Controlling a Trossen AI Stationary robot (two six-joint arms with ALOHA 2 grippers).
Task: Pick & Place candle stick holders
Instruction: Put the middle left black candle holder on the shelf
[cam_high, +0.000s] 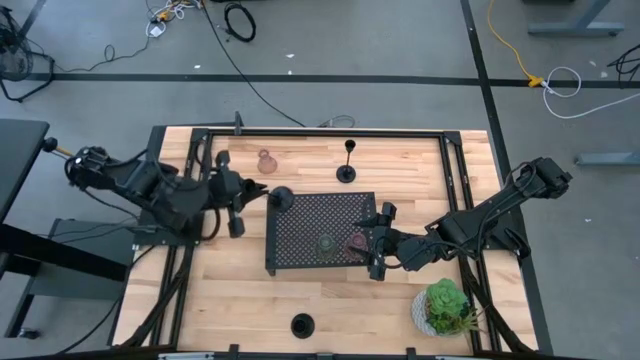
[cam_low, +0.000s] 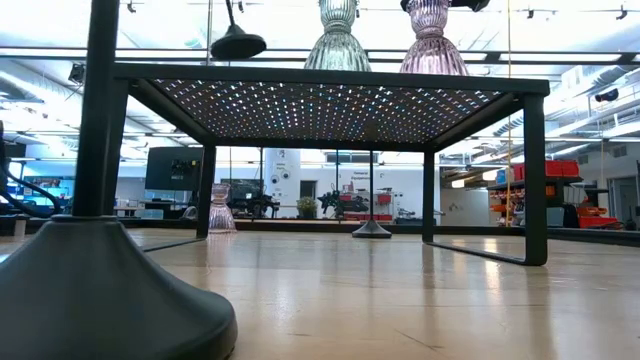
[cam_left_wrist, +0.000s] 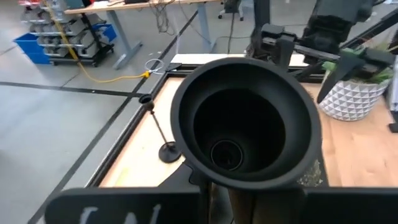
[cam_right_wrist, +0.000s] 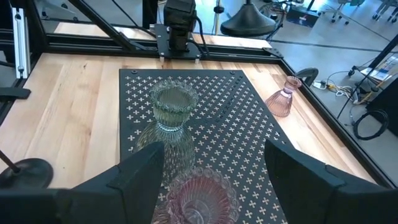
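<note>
Left gripper is clamped on a black holder with a round disc base, at the tray's left corner. Right gripper, fingers apart, straddles a ribbed pink glass holder on the tray beside the green one.

Three black candle stick holders show. Three glass ones: two on the tray, one off it. One tray, one plant.

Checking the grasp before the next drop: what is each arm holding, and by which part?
The left gripper holds a black holder by its stem. The right gripper holds nothing; its jaws stand open around the pink holder.
</note>
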